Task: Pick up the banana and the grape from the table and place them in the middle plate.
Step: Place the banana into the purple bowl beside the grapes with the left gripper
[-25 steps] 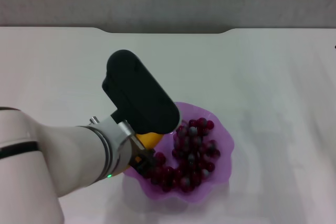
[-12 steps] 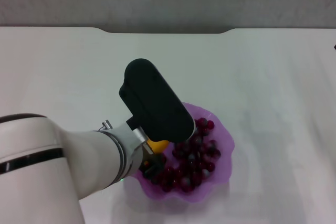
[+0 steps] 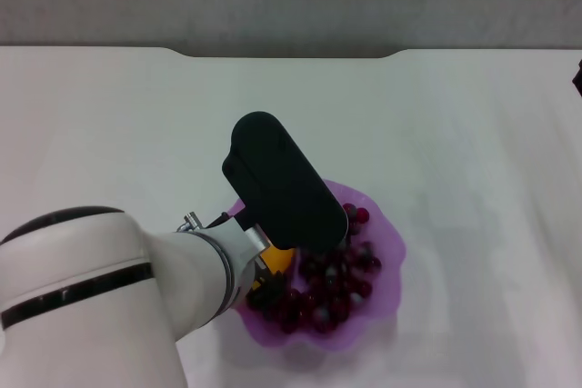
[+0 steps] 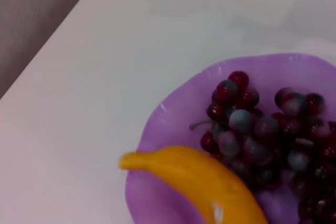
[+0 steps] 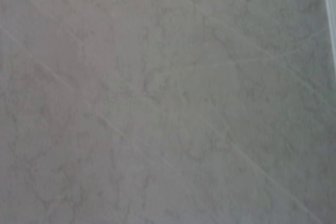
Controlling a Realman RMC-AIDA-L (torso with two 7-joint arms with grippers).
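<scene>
The purple scalloped plate (image 3: 389, 247) sits on the white table (image 3: 109, 124) near its front. The grape bunch (image 3: 338, 295) lies inside it, and shows dark red and frosted in the left wrist view (image 4: 252, 124). My left arm's black wrist housing (image 3: 286, 193) hangs over the plate's left half and partly hides the left gripper beneath it. A bit of the yellow-orange banana (image 3: 278, 261) shows under the housing. In the left wrist view the banana (image 4: 199, 179) lies across the plate's rim (image 4: 157, 124), beside the grapes. Whether it rests on the plate or hangs above it, I cannot tell.
The notched far edge of the table (image 3: 291, 54) runs across the back. A dark sliver of my right arm (image 3: 578, 77) shows at the far right. The right wrist view holds only a grey marbled surface (image 5: 157, 98).
My left arm has moved right and farther over the plate, with the banana staying under it. It now covers more of the grapes. The dark sliver at the right edge has grown slightly.
</scene>
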